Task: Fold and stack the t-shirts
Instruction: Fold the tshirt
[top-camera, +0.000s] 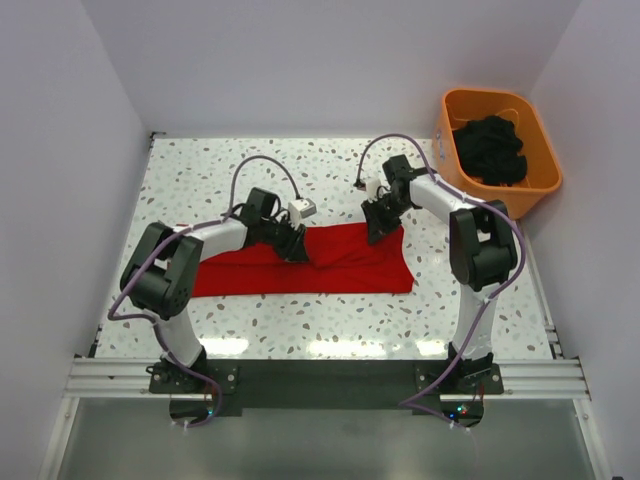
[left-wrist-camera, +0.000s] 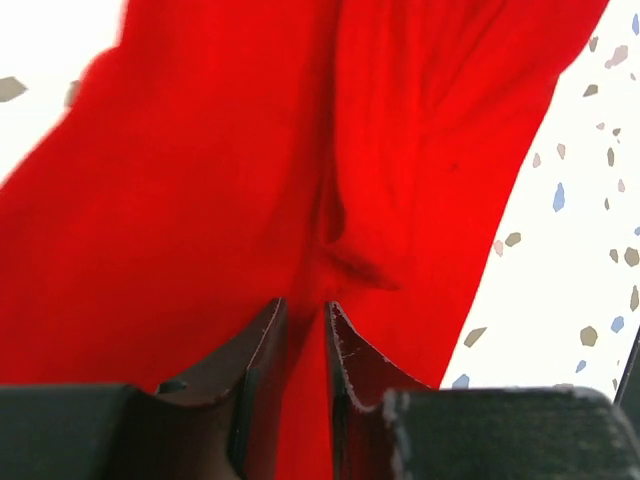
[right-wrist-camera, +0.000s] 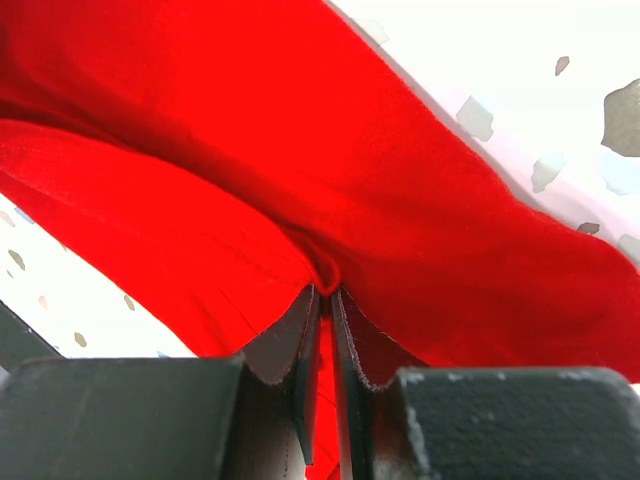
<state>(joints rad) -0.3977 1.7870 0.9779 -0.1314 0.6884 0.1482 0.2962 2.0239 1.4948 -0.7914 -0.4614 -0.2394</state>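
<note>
Gripping one red t-shirt (top-camera: 340, 270) with my right arm on my speckled table (top-camera: 200, 170).

From the top camera, the shirt lies as a wide band across the centre of the frame. My left gripper (top-camera: 295, 245) is over its middle and my right gripper (top-camera: 381, 228) at its upper right corner. An orange tub (top-camera: 510, 187) holding dark cloth (top-camera: 490, 148) stands at upper right. Left wrist camera: fingers nearly together, red cloth beneath them. Right wrist camera: fingers narrow, clamped on a raised red fold.
</note>
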